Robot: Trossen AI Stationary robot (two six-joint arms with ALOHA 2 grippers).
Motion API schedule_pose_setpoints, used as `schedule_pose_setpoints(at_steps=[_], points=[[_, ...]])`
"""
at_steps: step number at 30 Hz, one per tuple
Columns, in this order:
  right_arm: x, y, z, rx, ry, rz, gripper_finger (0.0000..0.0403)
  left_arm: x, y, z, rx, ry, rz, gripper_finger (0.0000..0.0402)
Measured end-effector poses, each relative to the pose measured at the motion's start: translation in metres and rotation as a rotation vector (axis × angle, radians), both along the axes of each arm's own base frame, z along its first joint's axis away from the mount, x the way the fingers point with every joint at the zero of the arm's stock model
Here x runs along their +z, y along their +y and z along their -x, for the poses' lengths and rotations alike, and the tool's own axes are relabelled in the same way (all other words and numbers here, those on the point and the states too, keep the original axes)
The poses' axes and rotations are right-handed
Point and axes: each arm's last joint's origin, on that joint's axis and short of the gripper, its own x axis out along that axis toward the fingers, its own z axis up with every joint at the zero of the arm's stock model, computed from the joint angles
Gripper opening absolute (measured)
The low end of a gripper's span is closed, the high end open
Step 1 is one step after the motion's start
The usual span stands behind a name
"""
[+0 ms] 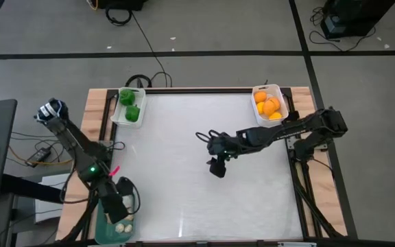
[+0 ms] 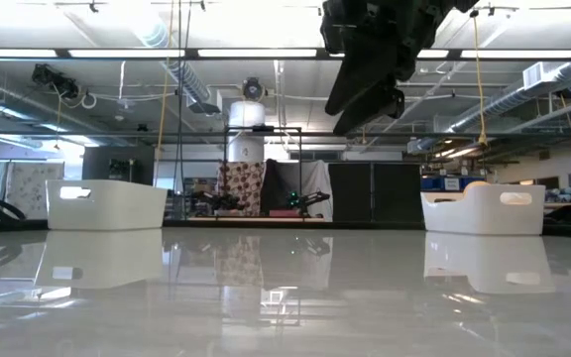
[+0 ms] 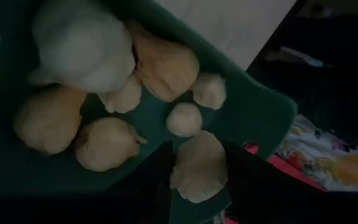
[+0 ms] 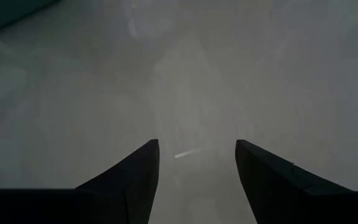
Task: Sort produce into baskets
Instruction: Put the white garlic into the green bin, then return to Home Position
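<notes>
White glossy table top [image 1: 184,158] framed by wooden edging. Two white bins set at far corners: one [image 1: 127,105] at left, other [image 1: 269,103] at right. Teal bin [image 1: 108,230] placed at near-left corner.

Green peppers [image 1: 130,104] fill one white bin [image 1: 117,115] at the tabletop's far edge; orange fruits [image 1: 269,106] fill another [image 1: 282,101]. Whitish garlic-like pieces [image 3: 106,142] lie in the teal bin [image 3: 253,109].

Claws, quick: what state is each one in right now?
Left claw: closed on a whitish produce piece over the teal bin.
Right claw: open, empty, above the bare table.
</notes>
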Motion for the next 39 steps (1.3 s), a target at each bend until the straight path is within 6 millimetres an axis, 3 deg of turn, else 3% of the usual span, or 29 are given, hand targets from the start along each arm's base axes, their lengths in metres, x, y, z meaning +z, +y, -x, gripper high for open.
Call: schedule_pose_setpoints(at_steps=[5,15,19,25,32,39], points=[[0.0,-0.004,0.0,0.01,0.005,-0.036,0.0222,-0.009,0.002,0.004,0.003,0.024,-0.017,0.0145],[0.0,-0.011,-0.001,0.029,0.014,-0.094,0.0222,-0.016,0.004,0.005,0.006,0.043,-0.032,0.0227],[0.002,-0.015,0.0,0.021,0.006,-0.101,0.0222,-0.016,0.003,0.005,-0.002,0.031,-0.024,0.0238],[0.032,-0.025,0.008,-0.002,-0.114,-0.126,0.0222,-0.01,-0.001,-0.003,0.019,-0.038,0.058,0.0222],[0.073,-0.041,0.026,-0.032,-0.277,-0.123,0.0192,0.028,0.012,-0.032,0.062,-0.215,0.121,0.0191],[0.107,-0.05,0.05,-0.043,-0.426,-0.086,0.0095,0.065,0.053,-0.066,0.059,-0.547,-0.094,0.0164]])
